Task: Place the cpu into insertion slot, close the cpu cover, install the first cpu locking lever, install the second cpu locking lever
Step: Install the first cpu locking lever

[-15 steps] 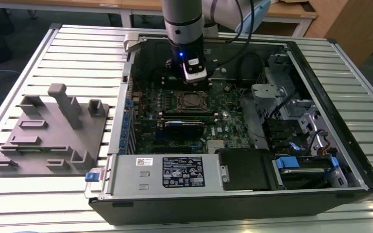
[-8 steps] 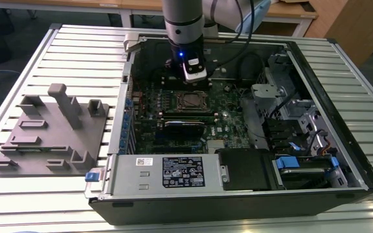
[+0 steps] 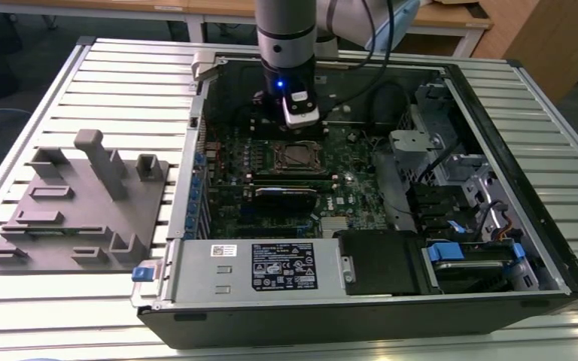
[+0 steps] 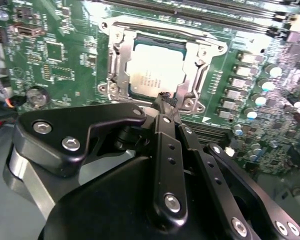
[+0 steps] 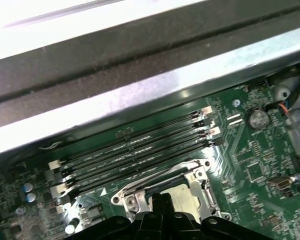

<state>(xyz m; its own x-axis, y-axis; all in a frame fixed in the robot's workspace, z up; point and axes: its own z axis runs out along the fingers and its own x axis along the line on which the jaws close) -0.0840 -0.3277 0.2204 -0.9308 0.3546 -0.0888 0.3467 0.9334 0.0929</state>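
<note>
The cpu (image 4: 154, 70) lies flat, metal top up, in the insertion slot (image 4: 121, 67); the cpu cover (image 4: 197, 62) is lowered over it. End effector (image 4: 165, 100) fingertips are closed together, empty, at the cover's edge

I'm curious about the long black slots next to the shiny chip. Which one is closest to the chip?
The memory slot right beside the cpu cover is closest; the other three lie farther toward the case wall.
</note>
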